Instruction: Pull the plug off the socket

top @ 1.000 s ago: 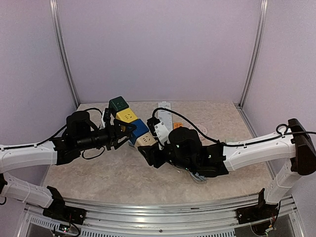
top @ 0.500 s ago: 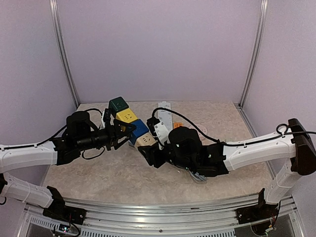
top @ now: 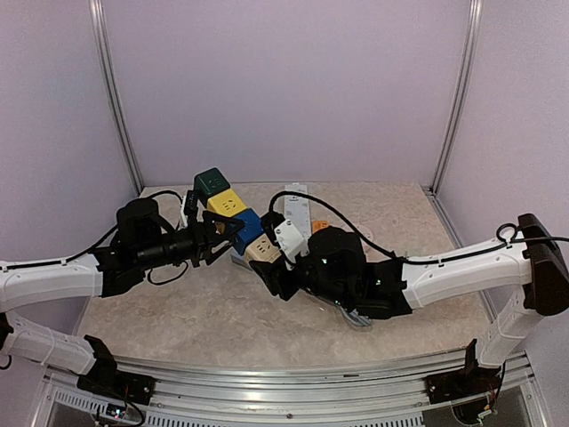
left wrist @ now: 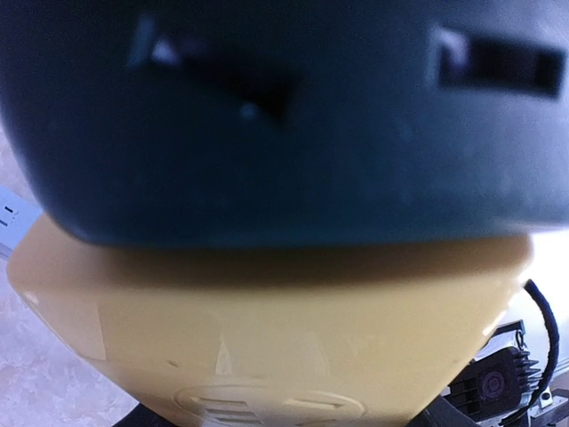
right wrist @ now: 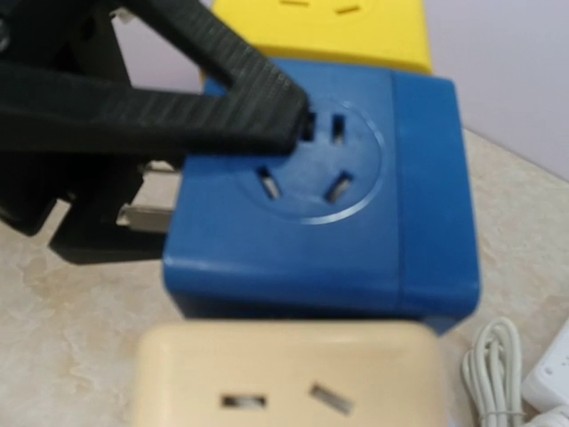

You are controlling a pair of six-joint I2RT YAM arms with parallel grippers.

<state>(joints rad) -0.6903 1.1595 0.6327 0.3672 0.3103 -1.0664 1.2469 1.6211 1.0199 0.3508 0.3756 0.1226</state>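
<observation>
In the top view, the row of blocks now sits a little higher and more to the left. The green block at the far end is closer to the back wall. The yellow block and the blue block go up with it. A gray patch now shows just below the blue block. The left gripper, with the plug in it, moves a bit up too. The white part beside the cream block belongs to the right gripper.
</observation>
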